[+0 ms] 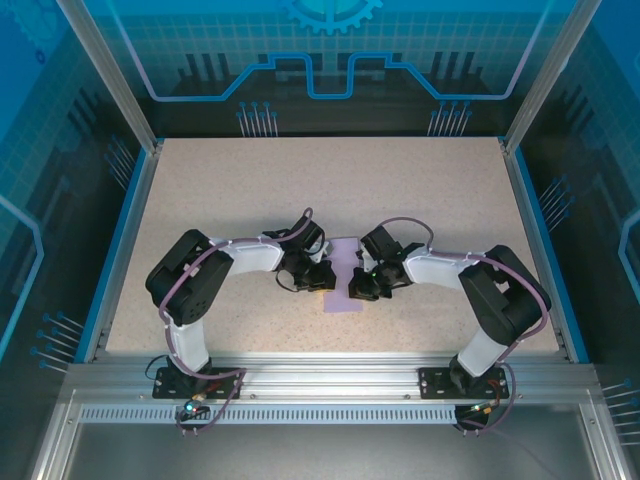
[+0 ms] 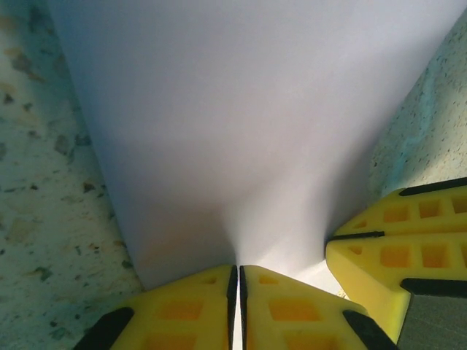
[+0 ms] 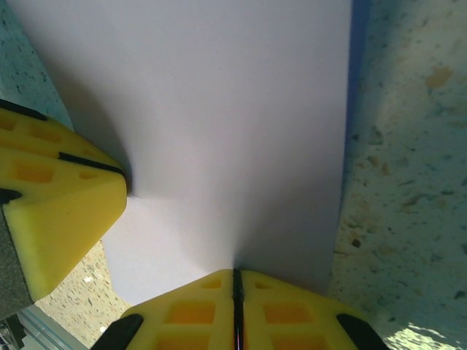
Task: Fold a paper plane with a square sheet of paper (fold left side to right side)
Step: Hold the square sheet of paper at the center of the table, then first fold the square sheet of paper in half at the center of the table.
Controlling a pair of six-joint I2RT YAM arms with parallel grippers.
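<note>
Lavender-purple, thin and matte, the square sheet of paper (image 1: 343,304) lies at the middle of the speckled beige table (image 1: 250,190), between the two arms. The left gripper (image 1: 319,277), black-bodied with yellow ribbed fingers, sits at the sheet's left side. The right gripper (image 1: 361,287), of the same make, sits at its right, just beside the other.

From the left wrist, the left gripper's fingers (image 2: 190,310) are nearly closed, with a small gap. The paper (image 2: 241,131) rises out of their seam in a soft funnel, so this tool looks about to clamp on the sheet. The right wrist view shows fingers (image 3: 284,310) closed tight, with the paper (image 3: 219,117) fanning away from the pinch. I cannot tell whether the right pinch holds one layer or two.

The step in hand appears to be carrying the left side over onto the right. To do it well, the two pinches should travel together at equal height, so the sheet bends in one smooth roll rather than buckling between them. The moving edge should come down squarely on the opposite edge, corners matched, before anything is pressed. Only then should the fold line be flattened, working outward from its middle. Because the paper is so light, either tool letting go too soon would probably let it spring back or skid on the table. The tools also sit very close together, so their fingers could collide.
</note>
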